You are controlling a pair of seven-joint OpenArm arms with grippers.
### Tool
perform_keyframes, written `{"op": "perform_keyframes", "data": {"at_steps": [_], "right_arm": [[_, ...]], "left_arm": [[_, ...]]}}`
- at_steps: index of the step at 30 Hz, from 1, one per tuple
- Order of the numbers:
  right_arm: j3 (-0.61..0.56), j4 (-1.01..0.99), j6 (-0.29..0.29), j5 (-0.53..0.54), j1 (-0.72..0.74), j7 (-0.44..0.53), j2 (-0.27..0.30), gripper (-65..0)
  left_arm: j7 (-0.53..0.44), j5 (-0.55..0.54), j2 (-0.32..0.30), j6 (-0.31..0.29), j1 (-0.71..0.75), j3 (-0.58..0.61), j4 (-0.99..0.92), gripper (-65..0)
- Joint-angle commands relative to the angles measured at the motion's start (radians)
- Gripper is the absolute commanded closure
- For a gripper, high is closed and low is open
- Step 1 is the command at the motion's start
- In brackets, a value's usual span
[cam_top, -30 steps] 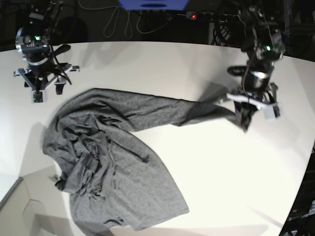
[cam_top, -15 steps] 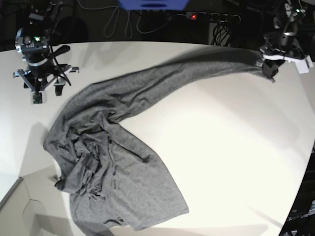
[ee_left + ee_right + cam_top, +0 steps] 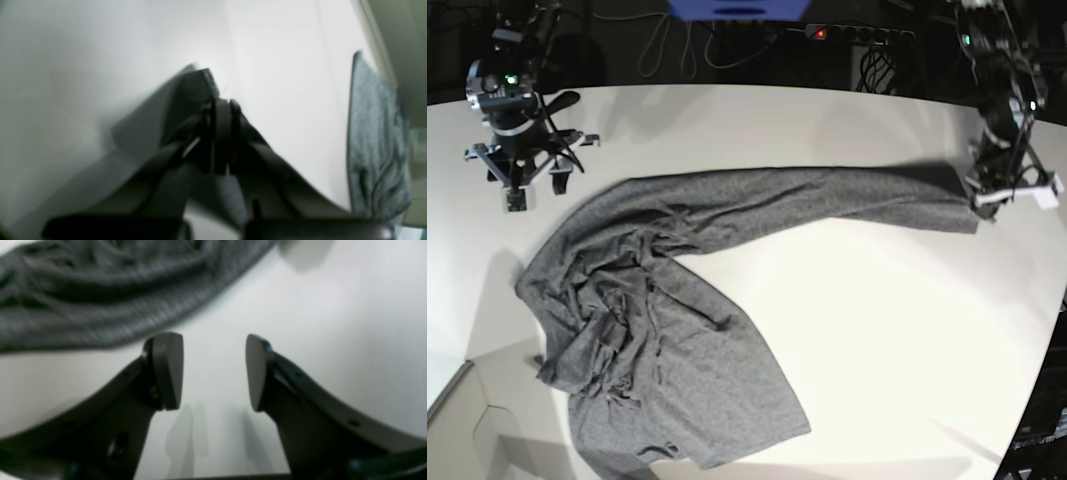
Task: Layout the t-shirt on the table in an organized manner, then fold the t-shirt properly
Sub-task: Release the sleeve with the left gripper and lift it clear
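Shirt of heathered dark grey knit [image 3: 657,330] lies crumpled on your smooth white tabletop [image 3: 877,340], one long sleeve drawn straight toward the left gripper [image 3: 980,196], whose fingers pinch its cuff. The right gripper [image 3: 213,371] hovers nearby, fingers spread, holding nothing. Dark cabling lines the far edge.

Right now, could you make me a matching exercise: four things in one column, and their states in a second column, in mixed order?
Things:
1. left gripper
2. right gripper
3. sleeve
4. shirt body

States:
A. crumpled, with many folds
B. fingers apart, holding nothing
C. shut on the cuff
D. stretched out long across the table

Pairs: 1-C, 2-B, 3-D, 4-A
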Motion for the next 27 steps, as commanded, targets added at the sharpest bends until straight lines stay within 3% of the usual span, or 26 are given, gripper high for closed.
{"op": "perform_keyframes", "data": {"at_steps": [1,6,9,15,27], "right_arm": [[0.002,0.017,0.002,0.006,0.006,0.026,0.006,-30.6],[0.008,0.017,0.002,0.006,0.006,0.026,0.006,-30.6],[0.008,0.017,0.002,0.006,0.006,0.026,0.006,-30.6],[0.003,0.017,0.000,0.006,0.008,0.026,0.004,-30.6],[0.002,0.011,0.000,0.006,0.017,0.026,-0.007,-30.6]], "left_arm": [[-0.021,-0.009,-0.014,-0.007,-0.016,-0.003,0.000,-0.3],[-0.015,-0.023,-0.010,-0.007,0.004,-0.003,0.063,-0.2],[0.059,-0.023,0.002,-0.007,0.076,-0.009,0.204,-0.2],[0.083,-0.012,0.073,-0.007,0.176,-0.042,0.311,-0.2],[0.085,0.033,0.070,-0.007,-0.156,-0.039,-0.127,-0.4]]}}
